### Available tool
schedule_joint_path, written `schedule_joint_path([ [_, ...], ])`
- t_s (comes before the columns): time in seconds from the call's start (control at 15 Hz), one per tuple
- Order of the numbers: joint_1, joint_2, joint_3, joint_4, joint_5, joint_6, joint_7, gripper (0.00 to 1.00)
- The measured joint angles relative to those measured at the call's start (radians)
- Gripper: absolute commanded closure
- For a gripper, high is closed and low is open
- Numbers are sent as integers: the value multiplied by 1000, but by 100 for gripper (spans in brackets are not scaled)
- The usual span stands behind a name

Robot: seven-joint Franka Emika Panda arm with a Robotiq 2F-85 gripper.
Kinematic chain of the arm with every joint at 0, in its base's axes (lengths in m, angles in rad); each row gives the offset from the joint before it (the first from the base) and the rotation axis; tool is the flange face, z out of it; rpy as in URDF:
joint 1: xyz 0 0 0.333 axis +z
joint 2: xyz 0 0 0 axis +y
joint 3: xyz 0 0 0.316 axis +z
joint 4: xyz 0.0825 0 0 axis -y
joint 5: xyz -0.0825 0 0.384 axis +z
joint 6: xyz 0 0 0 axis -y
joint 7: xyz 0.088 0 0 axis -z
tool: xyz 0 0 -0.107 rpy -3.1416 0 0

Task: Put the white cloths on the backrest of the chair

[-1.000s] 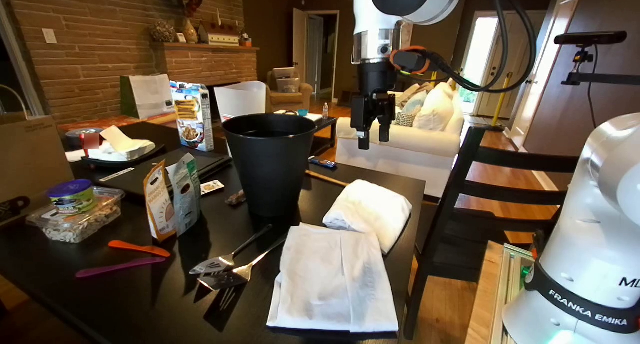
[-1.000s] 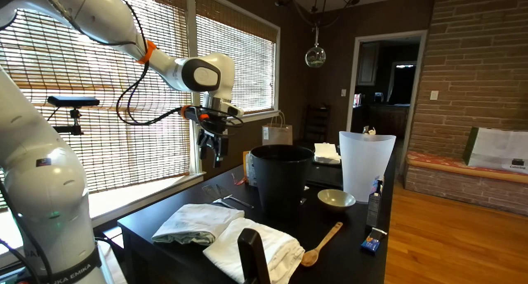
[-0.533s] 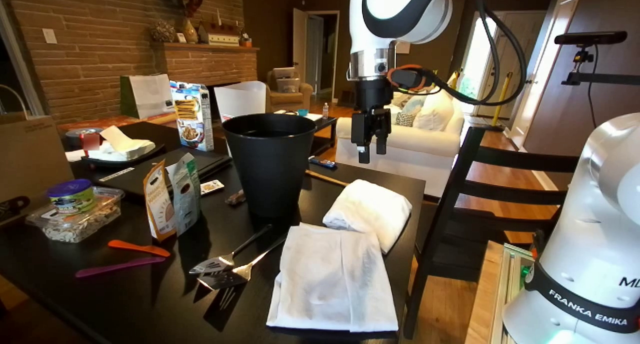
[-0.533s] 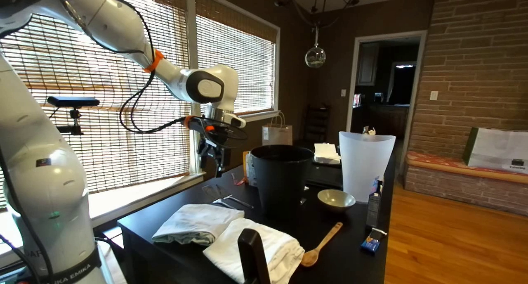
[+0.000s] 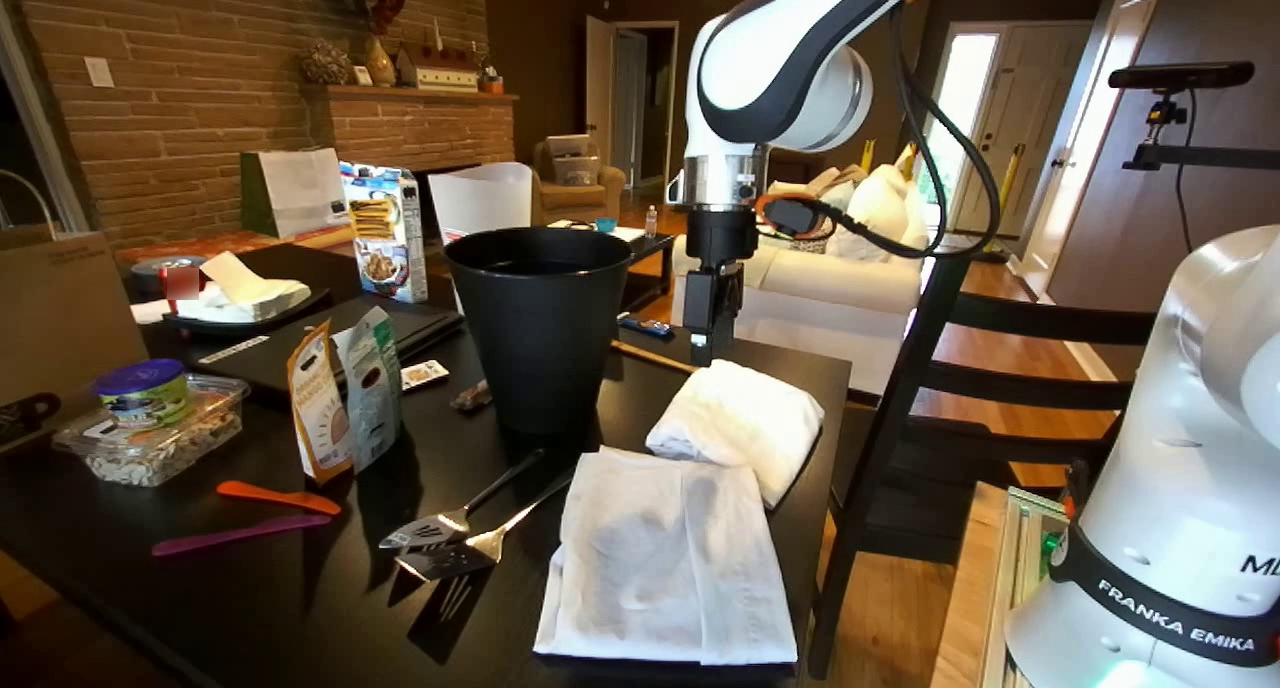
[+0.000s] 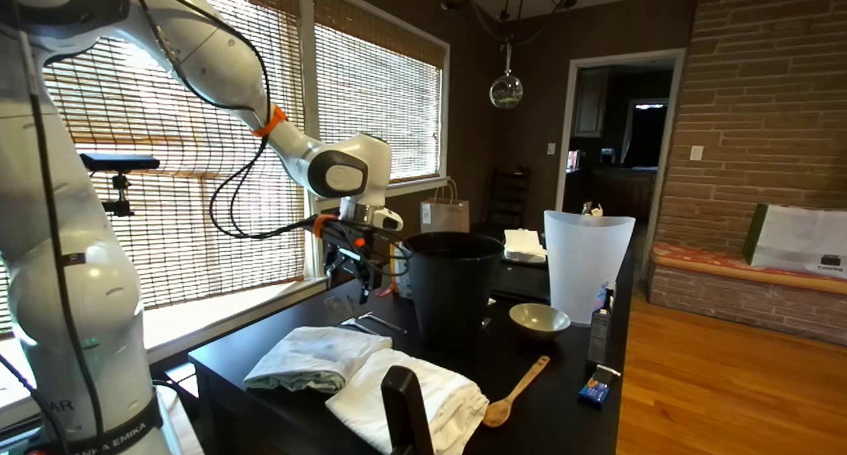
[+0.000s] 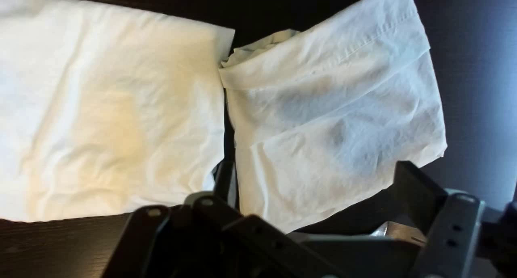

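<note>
Your thinner white cloth (image 7: 339, 120) is lying flat just beside the plumper white cloth (image 7: 117, 120), both sitting on the dark table (image 5: 300, 608); the wrist view is showing a dark sliver between part of their edges that the exterior views are hiding. The thinner one's stitched hem is slanting up to the right there, but both are looking squarish, so tbh I can't call a long axis. In an exterior view the plumper one's layered edge is facing the wooden spoon (image 6: 503, 407), with a bowl (image 6: 539, 319) sitting farther along. Your gripper (image 7: 315, 169) is hanging above the table, fingers standing wide apart. The chair (image 5: 1020, 386) is standing beside the table, showing its slats in an exterior view but falling outside the wrist view.
</note>
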Motion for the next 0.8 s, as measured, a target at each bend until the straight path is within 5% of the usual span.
schedule_joint_path([
  [0.8,10,290,31,-51,100,321,-187,0],
])
